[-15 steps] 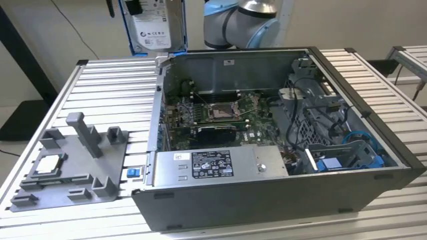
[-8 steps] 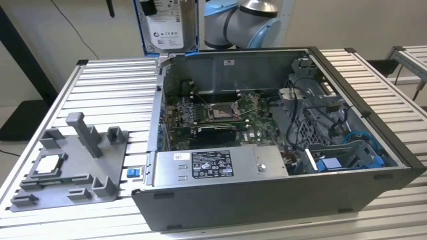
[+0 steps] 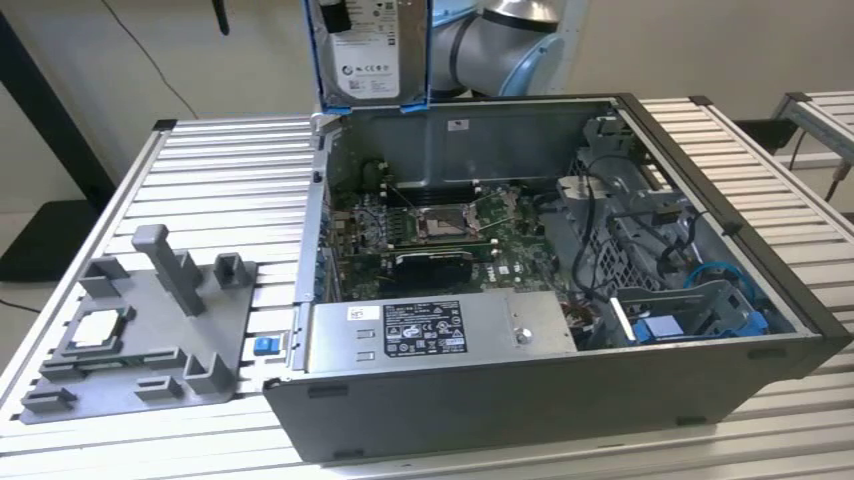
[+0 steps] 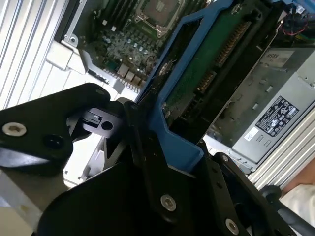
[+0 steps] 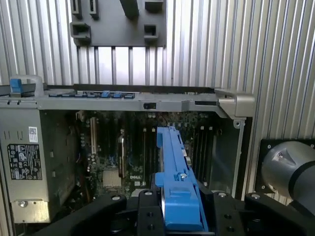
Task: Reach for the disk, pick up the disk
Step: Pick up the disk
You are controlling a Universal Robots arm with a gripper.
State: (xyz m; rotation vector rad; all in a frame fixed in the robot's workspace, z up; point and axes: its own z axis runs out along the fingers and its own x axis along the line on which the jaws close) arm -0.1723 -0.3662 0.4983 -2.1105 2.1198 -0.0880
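The disk (image 3: 371,50) hangs upright above the back left corner of the open computer case (image 3: 747,260). It is a silver drive with a white label and blue rails along its edges. In the second wrist view the disk (image 4: 194,83) shows its green circuit board inside the blue frame. My gripper (image 4: 172,162) is shut on it, with black fingers (image 4: 142,147) on either side of the blue rail. In the first wrist view the blue rail of the disk (image 5: 172,162) stands edge-on between the gripper (image 5: 181,211) fingers, above the motherboard.
Inside the case lie the motherboard (image 3: 441,215), a grey power supply box (image 3: 441,330) at the front and blue drive brackets (image 3: 707,300) on the exterior view's right. A grey fixture (image 3: 147,330) holding a small square chip (image 3: 96,328) sits on the slatted metal table (image 3: 227,170).
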